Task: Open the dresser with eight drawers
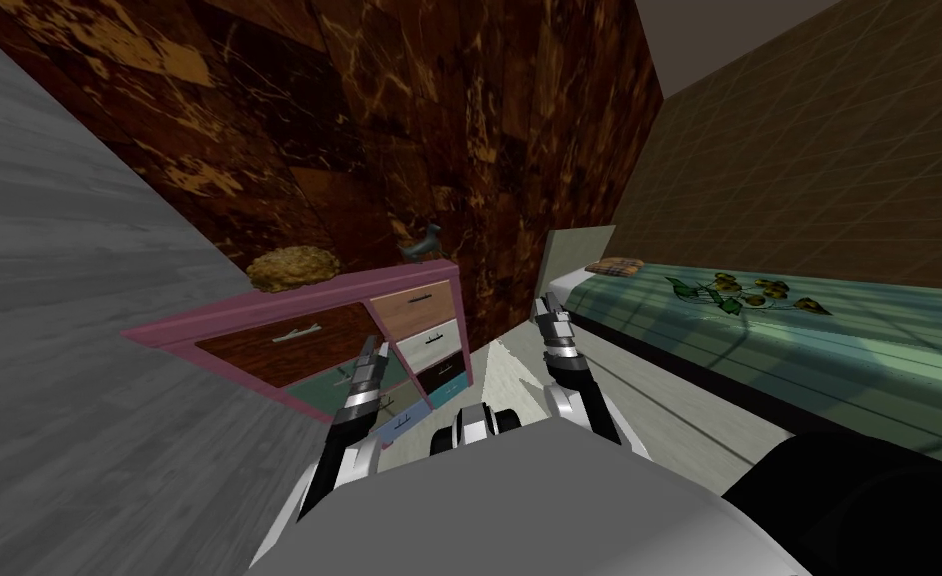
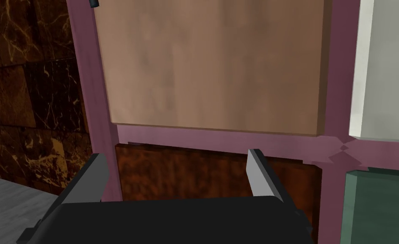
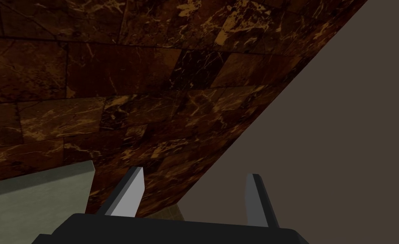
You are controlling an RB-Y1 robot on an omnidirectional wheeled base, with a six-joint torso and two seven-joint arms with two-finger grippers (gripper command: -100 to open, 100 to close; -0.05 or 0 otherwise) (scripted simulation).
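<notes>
- Dark block of the left gripper (image 2: pixel 177 154) sits nearest, along the wrist view's near edge; its two blades stand apart and grip nothing
- Between those blades is one corner of a dark wood drawer (image 2: pixel 186 173), close ahead, with the dresser (image 2: pixel 220 137) showing its pink frame rail just past the tips
- Beyond the rail is a tan drawer (image 2: pixel 211 63), with a white drawer (image 2: pixel 389 67) beside it; a green drawer (image 2: pixel 376 207) adjoins the dark wood one; no handle lies in the gap
- Head view: the dresser stands against the brown marbled wall (image 1: pixel 479 120), to my left front, and the left claw is over its face near where the drawer fronts meet
- Pale bar handle (image 1: pixel 296 333) of the dark wood drawer lies left of the claw; dark handle (image 1: pixel 421 297) of the tan drawer lies up and right; both bars run along the drawer's width
- Right gripper (image 1: pixel 549 305) is raised beside the bed (image 1: pixel 859 340), well clear of the dresser, blades parted and empty
- Left arm is plainly the nearer one
- Judgement: no handle is gripped, so the pull is not yet begun; the next move is a sideways shift to bring one bar into the gap
- Drawer layout in the wrist view suggests the gap is turned up-and-down the front, across a bar's long axis, which would suit the grasp
- On the dresser top: a yellowish lumpy thing (image 1: pixel 294 268) and a small dark figurine (image 1: pixel 421 243)
</notes>
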